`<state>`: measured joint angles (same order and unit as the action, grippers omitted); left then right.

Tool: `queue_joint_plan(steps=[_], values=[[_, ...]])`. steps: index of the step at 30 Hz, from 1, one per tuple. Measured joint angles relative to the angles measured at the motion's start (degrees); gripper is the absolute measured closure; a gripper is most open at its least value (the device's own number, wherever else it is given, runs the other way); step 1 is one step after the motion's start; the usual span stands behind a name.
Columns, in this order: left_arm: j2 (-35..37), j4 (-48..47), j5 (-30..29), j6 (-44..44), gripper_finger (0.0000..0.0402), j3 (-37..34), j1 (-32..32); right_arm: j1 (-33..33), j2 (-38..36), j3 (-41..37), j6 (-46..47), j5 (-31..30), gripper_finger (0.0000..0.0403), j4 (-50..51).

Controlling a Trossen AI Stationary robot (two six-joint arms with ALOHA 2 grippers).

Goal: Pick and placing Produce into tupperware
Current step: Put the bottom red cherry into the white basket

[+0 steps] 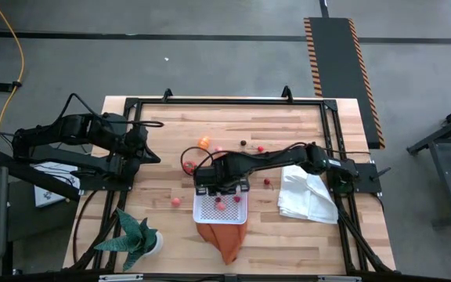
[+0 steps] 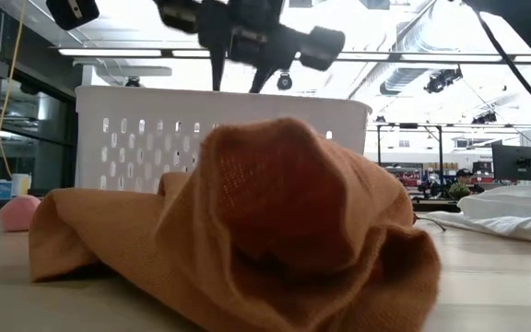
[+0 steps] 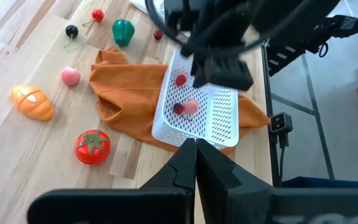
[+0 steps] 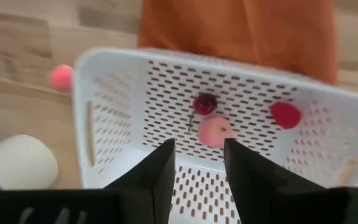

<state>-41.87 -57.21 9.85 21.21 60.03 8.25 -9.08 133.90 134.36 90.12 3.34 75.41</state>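
Note:
The white perforated tupperware (image 1: pixel 220 210) rests on an orange cloth (image 1: pixel 224 241) near the table's front middle. Inside it lie a dark cherry (image 4: pixel 205 102), a pink fruit (image 4: pixel 214 130) and a red piece (image 4: pixel 285 114). My right gripper (image 4: pixel 197 155) hangs open just above the tupperware (image 4: pixel 135 99), pointing down, with nothing between its fingers. More produce lies loose on the wood: an orange fruit (image 3: pixel 33 102), a tomato (image 3: pixel 92 146), a pink ball (image 3: pixel 70 76), a green pepper (image 3: pixel 123 31) and cherries (image 3: pixel 72 30). My left gripper (image 3: pixel 196 146) is shut and empty, raised at the table's left side.
A crumpled white cloth (image 1: pixel 308 196) lies to the right of the tupperware. A green spiky plant in a white pot (image 1: pixel 141 239) stands at the front left corner. A black frame (image 1: pixel 225 102) runs around the tabletop. Bare wood shows at the far side.

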Motion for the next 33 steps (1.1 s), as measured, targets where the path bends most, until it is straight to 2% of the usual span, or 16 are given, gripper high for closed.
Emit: queue_joint_plan(steps=[16,28,33], values=[[0.0,0.0,0.1,0.1,0.0401,0.0,0.0,1.5,-4.7,0.6,-3.8,-1.7,0.0274,12.1],[0.0,-1.1,0.5,0.1,0.0401,0.0,0.0,4.7,-7.7,0.6,-12.8,-1.4,0.0274,14.6],[0.0,-1.9,0.7,0.1,0.0401,0.0,0.0,6.6,-11.3,0.6,-15.6,-4.9,0.0274,14.6]])
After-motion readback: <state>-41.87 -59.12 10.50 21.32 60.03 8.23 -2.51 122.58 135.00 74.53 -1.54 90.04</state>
